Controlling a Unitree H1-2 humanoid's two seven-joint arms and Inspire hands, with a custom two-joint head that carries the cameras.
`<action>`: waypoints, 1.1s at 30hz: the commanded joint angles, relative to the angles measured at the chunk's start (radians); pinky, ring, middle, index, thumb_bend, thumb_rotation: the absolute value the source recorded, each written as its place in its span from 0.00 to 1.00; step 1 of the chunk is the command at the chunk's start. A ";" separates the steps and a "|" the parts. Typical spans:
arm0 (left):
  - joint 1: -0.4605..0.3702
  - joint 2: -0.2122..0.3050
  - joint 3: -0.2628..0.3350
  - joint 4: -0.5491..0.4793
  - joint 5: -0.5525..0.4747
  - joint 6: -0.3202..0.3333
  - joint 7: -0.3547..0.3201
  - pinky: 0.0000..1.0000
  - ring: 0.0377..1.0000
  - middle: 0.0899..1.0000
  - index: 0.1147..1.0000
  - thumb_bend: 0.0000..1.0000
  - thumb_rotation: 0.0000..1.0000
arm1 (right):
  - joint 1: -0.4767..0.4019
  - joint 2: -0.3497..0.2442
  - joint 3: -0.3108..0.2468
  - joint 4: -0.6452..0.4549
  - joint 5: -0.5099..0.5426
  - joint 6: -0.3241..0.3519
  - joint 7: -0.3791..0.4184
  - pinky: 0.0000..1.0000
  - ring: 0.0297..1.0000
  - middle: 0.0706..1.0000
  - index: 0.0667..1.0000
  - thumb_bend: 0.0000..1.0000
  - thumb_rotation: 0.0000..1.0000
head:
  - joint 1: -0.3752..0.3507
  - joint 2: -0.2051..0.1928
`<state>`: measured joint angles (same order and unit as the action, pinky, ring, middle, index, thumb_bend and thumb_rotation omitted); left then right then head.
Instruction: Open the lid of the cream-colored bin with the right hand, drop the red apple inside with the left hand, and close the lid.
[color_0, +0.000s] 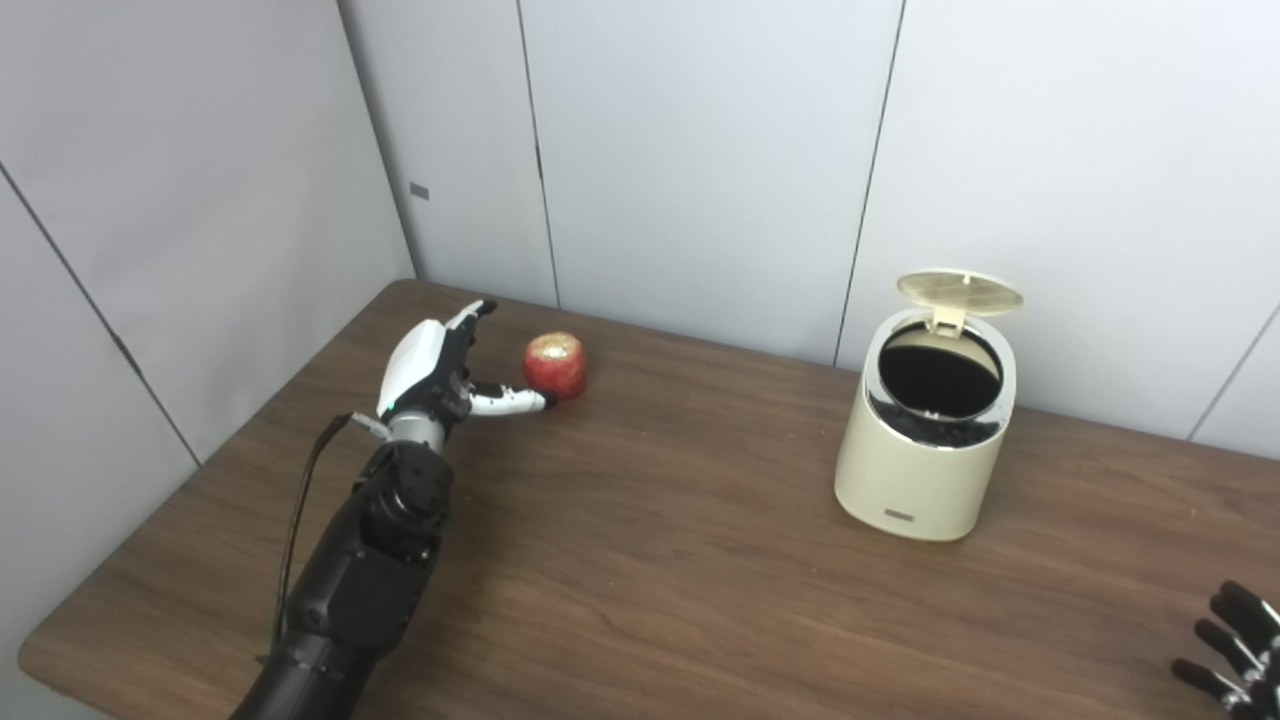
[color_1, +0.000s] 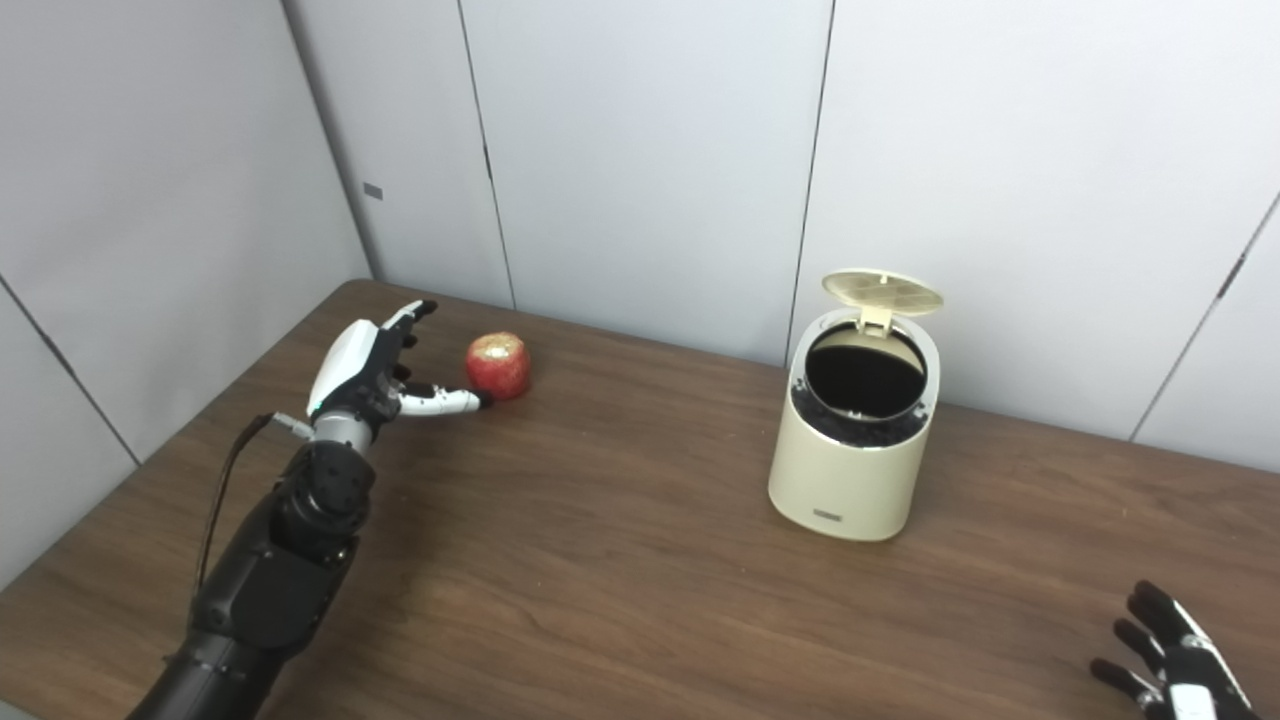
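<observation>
On the dark wood-grain table (color_0: 650, 580), the round cream-colored bin (color_0: 925, 450) stands at the right with its hinged lid (color_0: 960, 290) raised upright. The red apple (color_0: 556, 365) rests at far left. The left hand (color_0: 430, 375) is spread beside it, thumb tip touching it. The right hand (color_1: 1175, 655) lies spread, empty, at near right.
</observation>
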<state>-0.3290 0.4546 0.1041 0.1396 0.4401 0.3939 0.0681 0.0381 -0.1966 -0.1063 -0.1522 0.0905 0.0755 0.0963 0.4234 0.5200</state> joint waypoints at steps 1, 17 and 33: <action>-0.066 0.054 -0.007 0.011 0.029 -0.013 0.017 0.75 0.88 0.93 0.93 0.96 0.21 | -0.010 0.004 0.002 -0.041 0.005 -0.003 -0.001 0.70 0.87 0.89 0.85 0.72 0.88 | -0.004 0.003; -0.210 0.140 -0.129 0.132 0.065 0.075 -0.143 0.86 0.96 0.98 0.95 0.98 0.10 | -0.004 0.007 0.002 -0.033 0.018 -0.023 0.006 0.78 0.90 0.91 0.87 0.65 0.89 | -0.030 0.014; -0.308 0.107 -0.156 0.239 0.019 0.072 -0.214 0.69 0.85 0.91 0.90 0.94 0.06 | 0.000 0.023 0.012 -0.055 -0.018 -0.011 -0.015 0.81 0.94 0.94 0.90 0.52 0.93 | -0.064 0.021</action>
<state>-0.5595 0.5439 -0.0582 0.3881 0.4578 0.4713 -0.1648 0.0484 -0.1762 -0.0961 -0.1714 0.0764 0.0805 0.0850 0.3636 0.5400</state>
